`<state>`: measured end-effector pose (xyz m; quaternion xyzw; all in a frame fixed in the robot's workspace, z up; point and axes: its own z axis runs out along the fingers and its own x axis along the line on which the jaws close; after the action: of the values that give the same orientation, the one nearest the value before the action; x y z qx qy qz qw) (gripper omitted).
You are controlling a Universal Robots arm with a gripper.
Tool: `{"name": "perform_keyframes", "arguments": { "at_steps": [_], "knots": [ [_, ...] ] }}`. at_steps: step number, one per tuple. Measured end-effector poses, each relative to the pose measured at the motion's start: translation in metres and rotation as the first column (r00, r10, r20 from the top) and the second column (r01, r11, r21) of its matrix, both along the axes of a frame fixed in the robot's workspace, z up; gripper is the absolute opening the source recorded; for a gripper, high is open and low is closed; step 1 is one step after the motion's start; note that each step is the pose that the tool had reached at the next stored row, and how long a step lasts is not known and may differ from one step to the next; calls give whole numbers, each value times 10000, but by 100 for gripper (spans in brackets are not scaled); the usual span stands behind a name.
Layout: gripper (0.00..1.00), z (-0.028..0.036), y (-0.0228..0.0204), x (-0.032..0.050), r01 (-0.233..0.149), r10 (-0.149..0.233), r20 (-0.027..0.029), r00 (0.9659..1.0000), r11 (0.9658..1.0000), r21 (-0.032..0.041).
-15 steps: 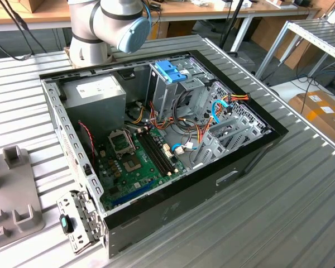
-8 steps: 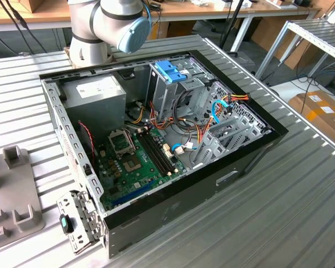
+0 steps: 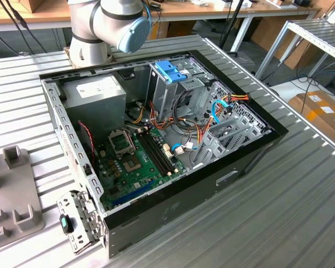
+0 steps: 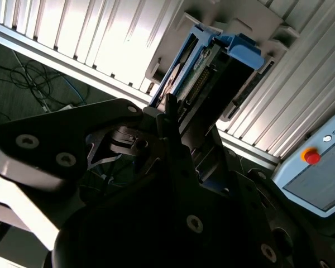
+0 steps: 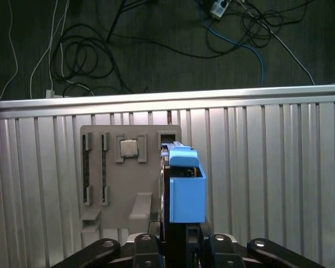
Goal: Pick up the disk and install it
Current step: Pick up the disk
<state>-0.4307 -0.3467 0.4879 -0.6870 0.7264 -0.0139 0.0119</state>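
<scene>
gripper (image 5: 178, 234) jaws clamp the disk (image 5: 187, 192) over the grey holder (image 5: 114, 178): pickup looks done, fitting into the case (image 3: 184, 207) remains

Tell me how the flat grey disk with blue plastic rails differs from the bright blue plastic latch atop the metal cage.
The disk is held in the gripper, outside the computer case; the latch sits on its cage inside it. The disk is blue along its rails alone; the latch is blue throughout. Both share bright blue plastic.
</scene>
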Motion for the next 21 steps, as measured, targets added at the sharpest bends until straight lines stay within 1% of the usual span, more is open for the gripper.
{"name": "perform_keyframes", "arguments": {
  "at_steps": [9,15,21],
  "knots": [
    [35,1,0,20,-1,1,-1,10000,10000,0],
    [35,0,0,99,0,0,0,10000,10000,0],
    [35,0,0,100,0,0,0,10000,10000,0]
  ]
}}
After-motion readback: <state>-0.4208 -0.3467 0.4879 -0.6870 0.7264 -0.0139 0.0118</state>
